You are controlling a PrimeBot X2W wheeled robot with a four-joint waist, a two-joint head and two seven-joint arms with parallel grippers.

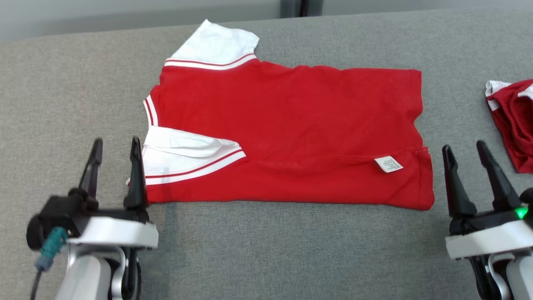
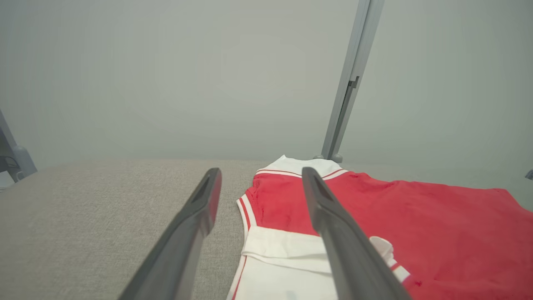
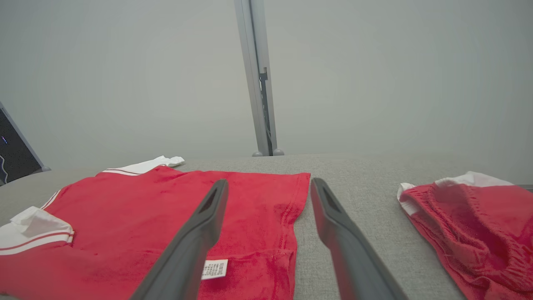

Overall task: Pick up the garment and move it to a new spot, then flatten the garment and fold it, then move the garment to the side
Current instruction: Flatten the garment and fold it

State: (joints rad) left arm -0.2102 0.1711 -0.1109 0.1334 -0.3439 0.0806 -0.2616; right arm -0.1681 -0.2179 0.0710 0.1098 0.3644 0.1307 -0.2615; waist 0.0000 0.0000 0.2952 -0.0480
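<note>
Head view, garment: the garment (image 1: 287, 125), a red tee with white sleeves, lies flat across the middle of the frame on the grey table (image 1: 266, 258). Collar end is at the left, hem (image 1: 420, 121) at the right. The near long edge looks folded over already, since the care label (image 1: 388, 163) faces up at lower right.
Head view, left gripper: the left gripper (image 1: 116, 141) is at lower left, fingers spread with nothing in them, one finger just beside the near white sleeve (image 1: 187, 154).
Head view, right gripper: the right gripper (image 1: 463, 146) is at lower right, fingers spread and empty too, just off the hem corner.
Head view, spare garment: the spare garment (image 1: 514, 121) is bunched at the right edge, apart from the tee.
Left wrist view, aim: fingers straddle the collar end, and the white sleeve sits under the right-hand finger at bottom centre.
Right wrist view, aim: the left-hand finger is over the label strip, the other over bare table, with the hem between them.
Tip (my guess): the next fold is up. Pinch both near corners together, catch every layer, lift evenly so the strip doesn't flop open, and keep the right side away from the spare garment.
</note>
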